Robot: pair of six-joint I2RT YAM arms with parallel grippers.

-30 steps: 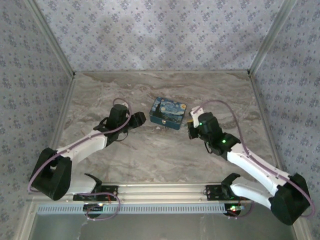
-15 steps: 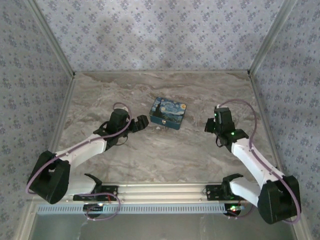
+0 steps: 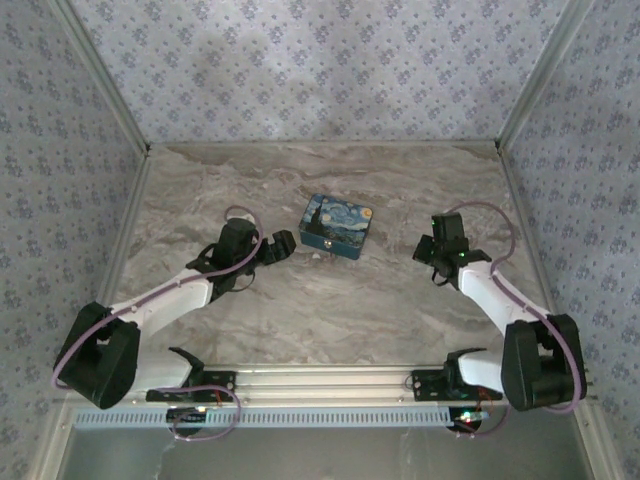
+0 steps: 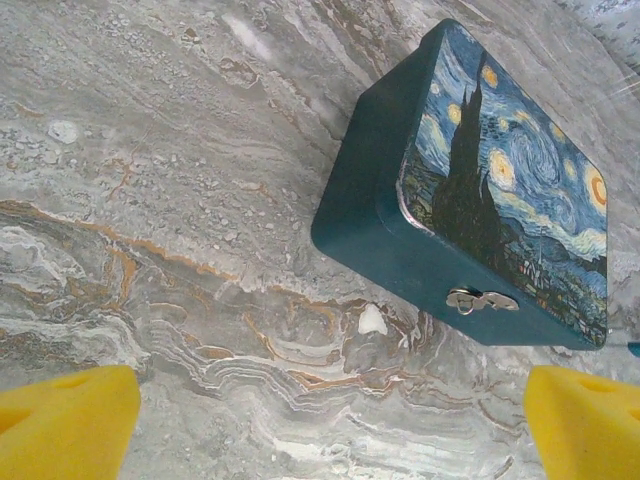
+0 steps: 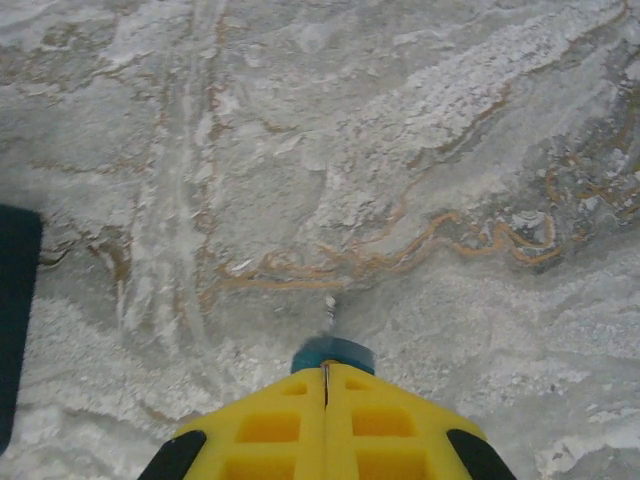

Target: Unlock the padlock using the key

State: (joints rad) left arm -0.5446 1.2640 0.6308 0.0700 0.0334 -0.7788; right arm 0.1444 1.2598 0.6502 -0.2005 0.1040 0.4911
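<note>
Gaping wide, left claw (image 4: 325, 425) near tin (image 4: 500, 200) — right claw (image 5: 325, 375) clenched on key (image 5: 331, 351).

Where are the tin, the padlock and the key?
Tin (image 4: 500, 170), left wrist view, painted lid.
Padlock (image 4: 480, 299), left wrist view, silvery body on the tin's front.
Key (image 5: 332, 353), right wrist view, blue head.

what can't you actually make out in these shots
padlock: left wrist view, tiny silvery piece on the tin front; too small to tell locked or open.
key: right wrist view, the shut right gripper hides all but a blue bit and thin metal tip.
left gripper: left wrist view, bottom edge cuts off all but two yellow fingertips.
</note>
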